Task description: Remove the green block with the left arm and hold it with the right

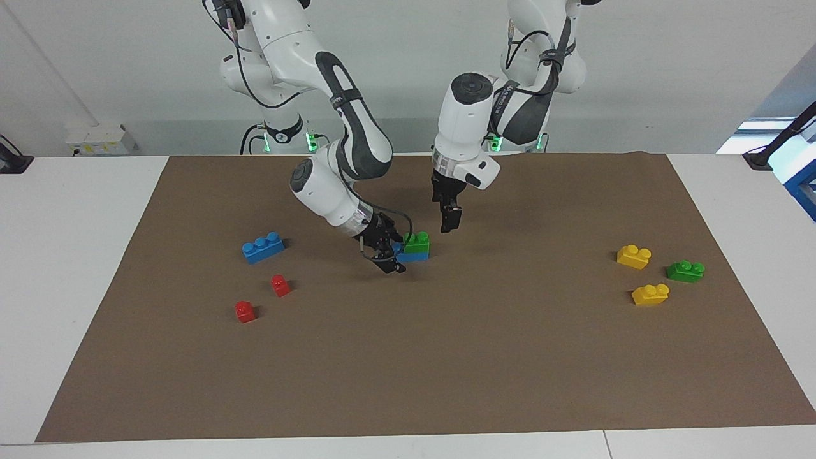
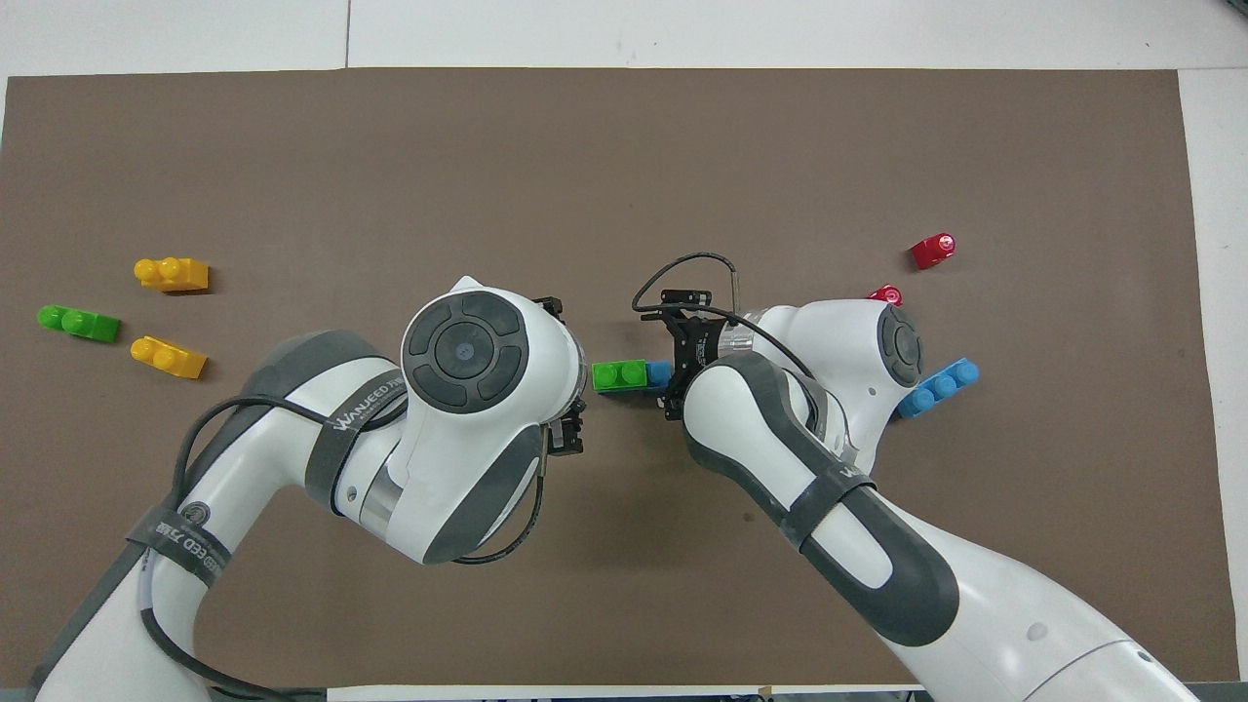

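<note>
Centre of the frame: the green block sits stacked on a blue brick on the brown mat, and the right gripper is low at that brick's bare end, fingers spread around it, not clamped. The left gripper hovers just above the block; whether its claw is released or clenched, I cannot tell.

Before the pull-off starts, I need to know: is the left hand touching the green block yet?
Apart. In the facing view the left hand hangs above and beside the green block, with brown mat visible between them.
</note>
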`<state>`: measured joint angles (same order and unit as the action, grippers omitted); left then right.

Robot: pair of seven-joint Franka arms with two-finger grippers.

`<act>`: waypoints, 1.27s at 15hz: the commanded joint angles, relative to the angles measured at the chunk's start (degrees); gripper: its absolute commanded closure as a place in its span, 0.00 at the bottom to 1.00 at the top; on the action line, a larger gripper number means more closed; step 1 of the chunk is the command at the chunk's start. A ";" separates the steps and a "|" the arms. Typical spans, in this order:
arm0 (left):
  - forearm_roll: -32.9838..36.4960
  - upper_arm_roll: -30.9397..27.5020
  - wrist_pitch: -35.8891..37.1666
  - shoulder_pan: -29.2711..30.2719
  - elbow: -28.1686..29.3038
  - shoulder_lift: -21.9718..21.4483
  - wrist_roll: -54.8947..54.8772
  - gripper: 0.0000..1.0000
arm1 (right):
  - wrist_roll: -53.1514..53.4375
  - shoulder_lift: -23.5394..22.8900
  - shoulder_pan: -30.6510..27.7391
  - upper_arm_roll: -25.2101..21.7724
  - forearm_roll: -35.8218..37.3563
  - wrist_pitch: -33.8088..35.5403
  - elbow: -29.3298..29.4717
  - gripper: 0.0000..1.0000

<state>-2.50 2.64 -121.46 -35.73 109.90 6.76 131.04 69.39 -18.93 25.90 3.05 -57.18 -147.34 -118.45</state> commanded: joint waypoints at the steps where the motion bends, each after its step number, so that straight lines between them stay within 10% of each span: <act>1: 1.10 -0.89 -0.71 -1.28 0.32 -0.08 1.85 0.00 | -1.98 -0.14 0.03 0.03 -1.62 -0.67 -0.55 0.00; 19: 1.19 -0.89 -2.11 -3.12 0.84 0.62 6.16 0.00 | -1.54 0.48 1.44 0.03 -2.85 -0.67 -2.66 0.01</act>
<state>-2.50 2.71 -122.08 -37.48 109.93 7.40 135.42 69.39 -19.06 27.24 3.12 -58.28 -147.32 -120.22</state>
